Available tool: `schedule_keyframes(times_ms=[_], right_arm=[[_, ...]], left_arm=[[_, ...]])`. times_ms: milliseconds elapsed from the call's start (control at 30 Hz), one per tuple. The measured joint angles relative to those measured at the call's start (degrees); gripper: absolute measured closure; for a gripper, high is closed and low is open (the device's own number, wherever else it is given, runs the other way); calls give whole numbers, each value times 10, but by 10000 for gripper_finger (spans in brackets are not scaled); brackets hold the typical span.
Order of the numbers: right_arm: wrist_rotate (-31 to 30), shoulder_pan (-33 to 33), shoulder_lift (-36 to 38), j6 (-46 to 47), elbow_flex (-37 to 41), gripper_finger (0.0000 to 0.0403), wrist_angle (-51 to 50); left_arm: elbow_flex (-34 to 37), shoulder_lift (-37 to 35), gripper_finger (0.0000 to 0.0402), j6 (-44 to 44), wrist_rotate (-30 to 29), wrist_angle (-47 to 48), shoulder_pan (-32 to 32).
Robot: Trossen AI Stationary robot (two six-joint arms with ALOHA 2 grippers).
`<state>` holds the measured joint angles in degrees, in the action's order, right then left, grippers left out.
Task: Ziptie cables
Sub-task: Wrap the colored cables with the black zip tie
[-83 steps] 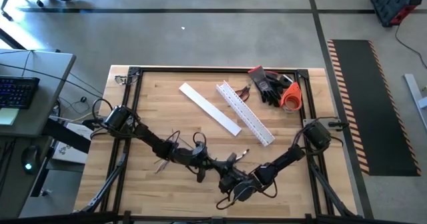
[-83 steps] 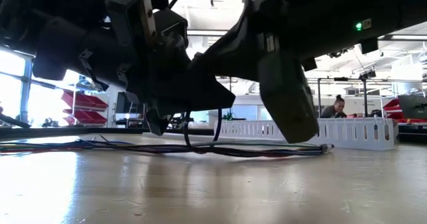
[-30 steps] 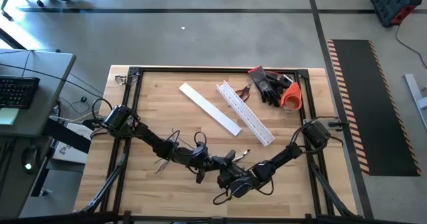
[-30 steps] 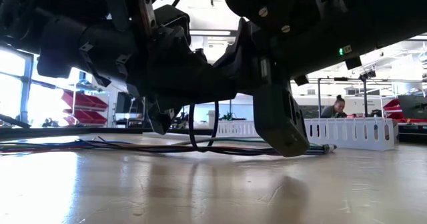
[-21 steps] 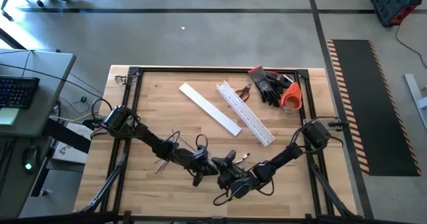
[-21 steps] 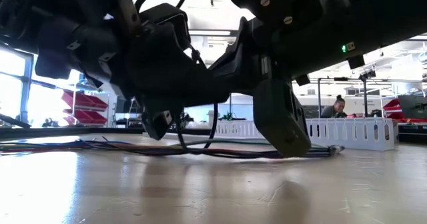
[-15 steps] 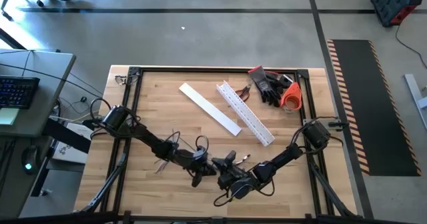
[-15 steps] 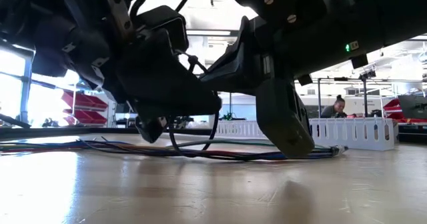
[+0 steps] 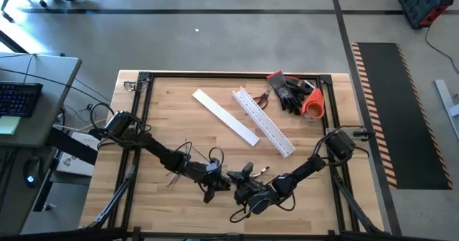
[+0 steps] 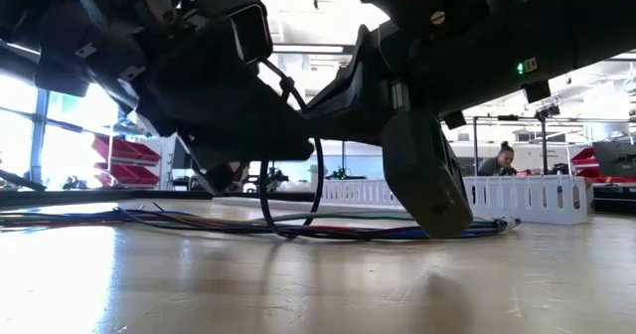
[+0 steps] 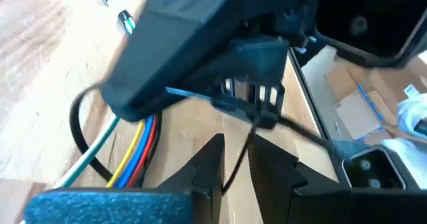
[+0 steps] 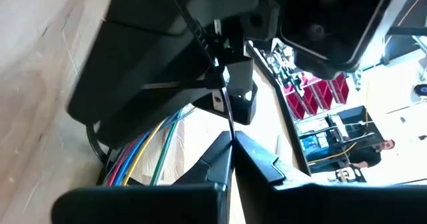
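Where the two dark arms meet near the front middle of the wooden tabletop (image 9: 179, 119), both wrists are angled low over the work, tips close together.

Back of the tabletop, well apart from the arms: a white slotted wire channel (image 9: 265, 123) lying diagonally, its flat white cover strip (image 9: 226, 117) just beside it. Near the back right corner, a pair of black gloves (image 9: 287, 92) with an orange object (image 9: 312, 105) touching them; what that object is cannot be told.

The cables (image 10: 149, 218) lie flat on the tabletop beneath the two grippers, running across the low view as one loose bundle. The left wrist view shows green, yellow, blue and red strands side by side.

A black zip tie (image 10: 316, 190) stands as an upright loop around the bundle, bottom resting at the cables, top going up between the two gripper bodies.

Left gripper (image 9: 217, 186): fingers (image 11: 213, 159) slightly parted, a thin dark strand running through the gap, not visibly pinched.

Right gripper (image 9: 238, 178): fingers (image 12: 250, 151) closed tip to tip on the thin black tail of the zip tie.

A person (image 10: 502, 160) sits in the room far behind the tabletop.
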<state>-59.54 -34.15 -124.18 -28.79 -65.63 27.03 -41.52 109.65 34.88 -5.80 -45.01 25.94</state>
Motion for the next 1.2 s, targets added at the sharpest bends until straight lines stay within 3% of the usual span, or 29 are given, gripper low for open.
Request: schedule_keyframes(times_ms=[267,733,867,1200], right_arm=[[0,0,0,3,0,403,0],[1,0,0,-2,0,403,0],[1,0,0,-37,0,403,8],[-6,-8,1,-145,0,403,30]], left_arm=[[0,0,365,-50,-17,-3,14],[0,0,401,-66,-37,-11,23],[0,0,401,-36,-61,-16,14],[5,0,401,57,-28,-46,-21]])
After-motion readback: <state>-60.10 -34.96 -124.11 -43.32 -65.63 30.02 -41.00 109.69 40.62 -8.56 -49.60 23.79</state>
